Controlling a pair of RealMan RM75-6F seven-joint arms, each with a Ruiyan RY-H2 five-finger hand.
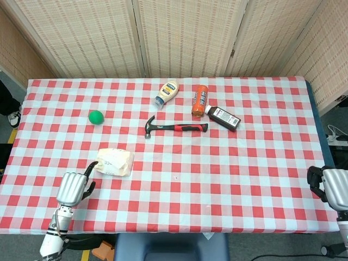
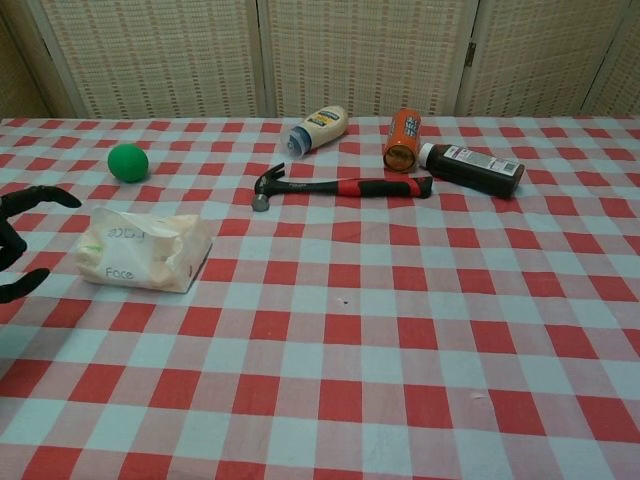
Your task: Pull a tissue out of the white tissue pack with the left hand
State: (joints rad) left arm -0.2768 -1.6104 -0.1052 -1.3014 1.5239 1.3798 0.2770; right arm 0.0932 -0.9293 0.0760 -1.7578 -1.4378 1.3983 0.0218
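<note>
Now left hand point(image 1: 74, 186) at 7 o'clock of tissue pack point(image 1: 115, 161), fingers point(image 2: 38, 195) spread, empty, just beside pack. Ball point(image 1: 96, 117) at pack's 11, hammer point(image 1: 175, 128) at 2. Right hand point(image 1: 333, 187) at bench point(image 1: 244, 179) edge, state unclear.

Green ball point(image 1: 96, 117) set on the checked worktop point(image 1: 217, 174), hammer point(image 1: 175, 128) laid mid-table, mayonnaise bottle point(image 1: 167, 93), orange bottle point(image 1: 200, 100) and dark bottle point(image 1: 223, 118) laid behind it.
</note>
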